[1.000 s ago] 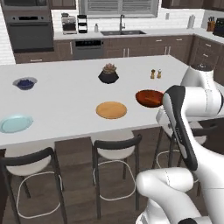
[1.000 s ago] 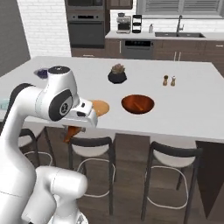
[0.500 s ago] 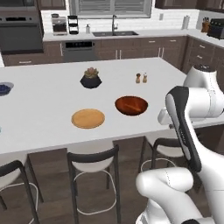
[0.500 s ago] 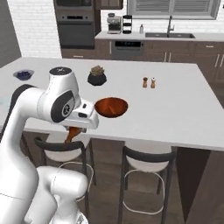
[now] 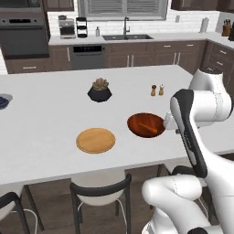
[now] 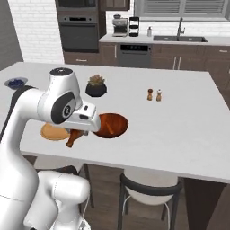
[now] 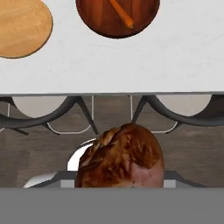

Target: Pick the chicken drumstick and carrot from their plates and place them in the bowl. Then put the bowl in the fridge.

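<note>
The end effector (image 6: 77, 133) is clamped on the dark reddish-brown chicken drumstick (image 7: 122, 157), holding it off the near edge of the white surface (image 5: 55, 119), above the stools. The thin orange carrot (image 7: 121, 13) lies inside the glossy reddish-brown round bowl (image 5: 146, 124). The flat round tan wooden plate (image 5: 95, 140) sits bare just left of the bowl.

A black plant pot (image 5: 99, 93) with a succulent stands mid-island on the white counter (image 5: 45, 114). Two small shakers (image 5: 156, 90) sit side by side to its right. A grey berry bowl (image 6: 16, 82) rests near the far left edge. Stools (image 5: 98, 196) are tucked under the island. Behind are a wall oven (image 6: 80, 32), dishwasher (image 5: 87, 56), coffee maker (image 5: 67, 27) and sink tap (image 5: 126, 26).
</note>
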You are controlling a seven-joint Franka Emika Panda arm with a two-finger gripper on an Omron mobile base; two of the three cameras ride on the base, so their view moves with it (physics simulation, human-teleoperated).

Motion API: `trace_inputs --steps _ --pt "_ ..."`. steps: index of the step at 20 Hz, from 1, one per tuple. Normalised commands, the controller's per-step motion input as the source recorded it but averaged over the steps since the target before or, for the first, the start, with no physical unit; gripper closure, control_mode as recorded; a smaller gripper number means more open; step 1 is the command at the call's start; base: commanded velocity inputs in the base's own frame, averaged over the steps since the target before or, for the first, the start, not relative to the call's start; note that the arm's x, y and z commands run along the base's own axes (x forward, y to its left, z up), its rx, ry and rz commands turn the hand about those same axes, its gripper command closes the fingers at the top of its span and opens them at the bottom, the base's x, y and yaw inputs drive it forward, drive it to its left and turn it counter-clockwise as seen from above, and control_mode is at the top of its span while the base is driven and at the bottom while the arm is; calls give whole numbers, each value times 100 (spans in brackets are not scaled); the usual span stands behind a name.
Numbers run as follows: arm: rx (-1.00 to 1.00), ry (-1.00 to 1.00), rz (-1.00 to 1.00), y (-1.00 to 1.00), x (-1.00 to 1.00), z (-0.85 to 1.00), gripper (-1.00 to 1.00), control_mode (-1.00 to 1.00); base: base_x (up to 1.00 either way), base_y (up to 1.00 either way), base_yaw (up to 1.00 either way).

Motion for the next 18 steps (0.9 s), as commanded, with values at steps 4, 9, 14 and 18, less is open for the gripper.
trace_inputs --steps 4,9,14,18 --pt "0 0 0 0 0 0 100 100 22 -46 14" --pt "0 0 0 0 0 0 100 100 49 -17 5" --pt "0 0 0 0 0 0 100 100 60 0 0" --pt "0 0 0 0 72 0 100 -100 19 0 0"
